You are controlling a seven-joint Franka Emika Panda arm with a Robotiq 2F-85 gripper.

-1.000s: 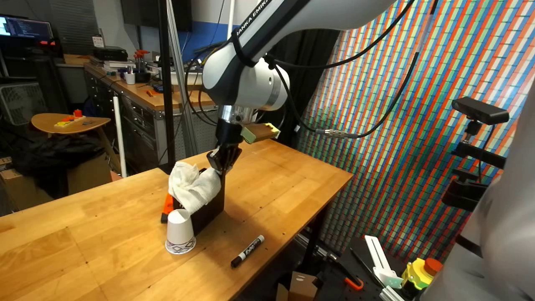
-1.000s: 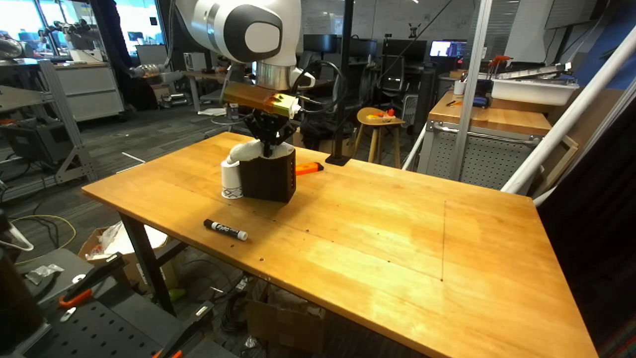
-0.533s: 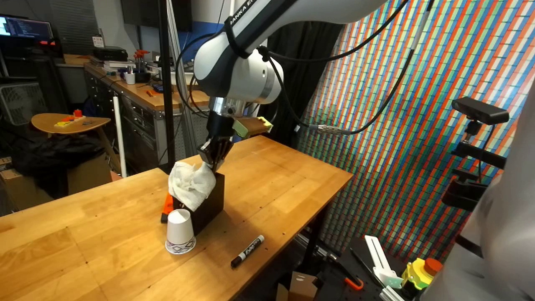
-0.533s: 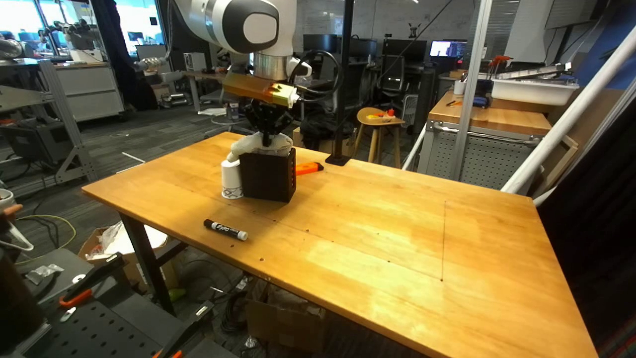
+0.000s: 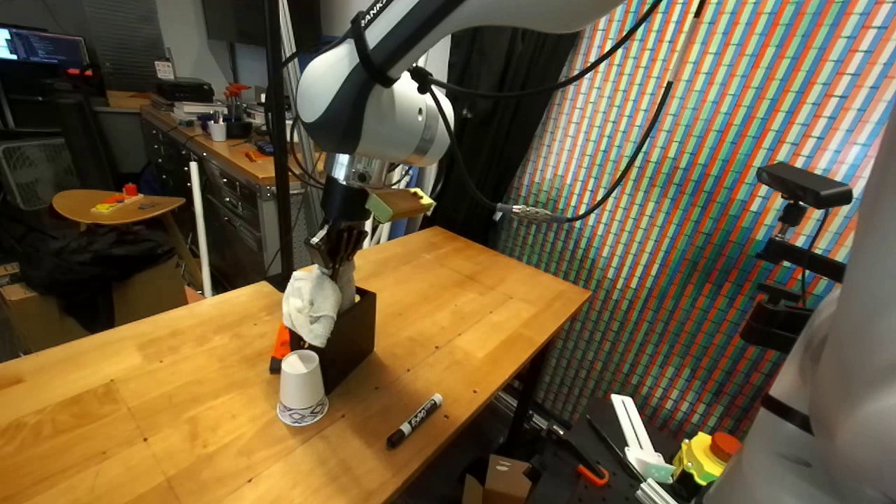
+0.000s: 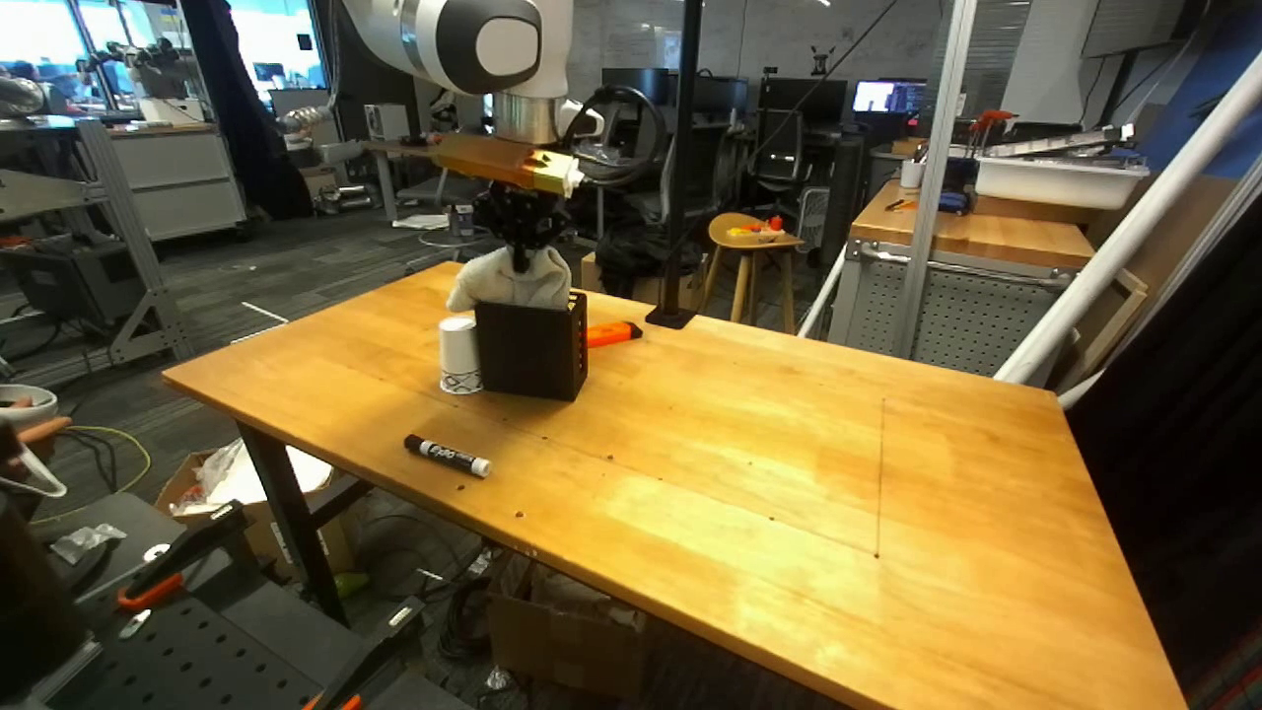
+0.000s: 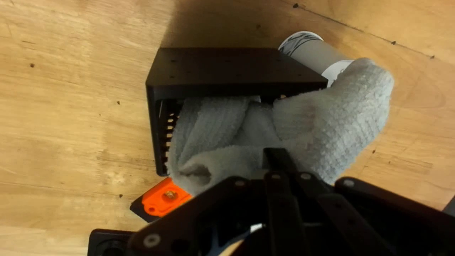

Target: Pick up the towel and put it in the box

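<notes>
Towel: crumpled, is partly inside black box, upper part standing out | long axis: across the box mouth, bulging end pointing over the rim toward the white cup | claw: almost fully closed, pinching towel's upper fold

In an exterior view, the robot arm and its gripper have slid left in the frame. The right part of the towel went left too, so more of the box shows. The gripper is higher now, and the towel pokes up taller. In an exterior view, a round white thing has come in at the left edge.
</notes>
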